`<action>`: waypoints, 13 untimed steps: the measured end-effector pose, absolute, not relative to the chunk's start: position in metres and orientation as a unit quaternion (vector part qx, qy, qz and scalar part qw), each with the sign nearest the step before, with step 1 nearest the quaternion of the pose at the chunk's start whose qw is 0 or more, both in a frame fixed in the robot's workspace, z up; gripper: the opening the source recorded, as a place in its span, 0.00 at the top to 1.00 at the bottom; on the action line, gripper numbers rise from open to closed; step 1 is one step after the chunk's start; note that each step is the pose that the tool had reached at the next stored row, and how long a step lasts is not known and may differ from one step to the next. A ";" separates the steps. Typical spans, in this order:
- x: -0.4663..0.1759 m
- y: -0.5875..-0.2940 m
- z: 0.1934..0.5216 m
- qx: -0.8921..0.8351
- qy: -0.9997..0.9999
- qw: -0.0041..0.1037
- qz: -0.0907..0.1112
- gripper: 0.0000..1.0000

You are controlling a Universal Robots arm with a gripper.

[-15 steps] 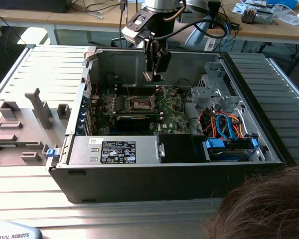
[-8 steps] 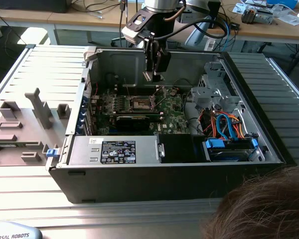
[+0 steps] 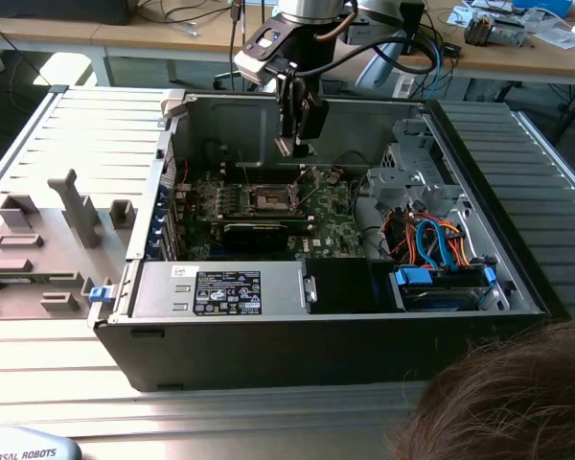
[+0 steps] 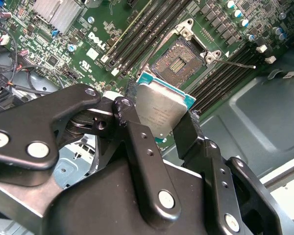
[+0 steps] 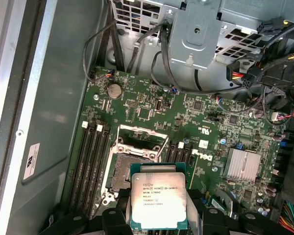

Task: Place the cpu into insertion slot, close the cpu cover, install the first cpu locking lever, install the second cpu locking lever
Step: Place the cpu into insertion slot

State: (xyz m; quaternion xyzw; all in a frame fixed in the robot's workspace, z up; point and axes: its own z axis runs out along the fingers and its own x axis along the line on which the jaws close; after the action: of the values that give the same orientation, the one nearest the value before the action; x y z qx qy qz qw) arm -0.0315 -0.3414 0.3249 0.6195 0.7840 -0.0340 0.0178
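Pincer (image 4: 158, 115) clamps the cpu (image 4: 161, 104) by its edges, poised above the uncovered insertion slot (image 4: 179, 61).

Holding the cpu (image 5: 158, 198) over the motherboard (image 5: 152, 107).
Clamped in the black gripper (image 5: 159, 216), label up, overlapping the open insertion slot (image 5: 130, 164); cpu cover (image 5: 143, 139) standing open.

cpu (image 5: 158, 200) top: matt silver metal. gripper (image 4: 157, 121) links: smooth black, semi-gloss. motherboard (image 5: 152, 110): glossy green. case (image 5: 54, 98): matt grey metal.
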 end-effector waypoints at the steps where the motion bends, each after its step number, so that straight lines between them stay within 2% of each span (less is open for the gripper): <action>1: -0.031 -0.341 0.325 0.620 0.784 0.018 -0.034 0.46; 13: -0.031 -0.341 0.325 0.622 0.782 0.018 -0.034 0.46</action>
State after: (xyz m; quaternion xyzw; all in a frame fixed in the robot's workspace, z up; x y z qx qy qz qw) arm -0.0315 -0.3414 0.3249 0.6224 0.7818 -0.0341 0.0177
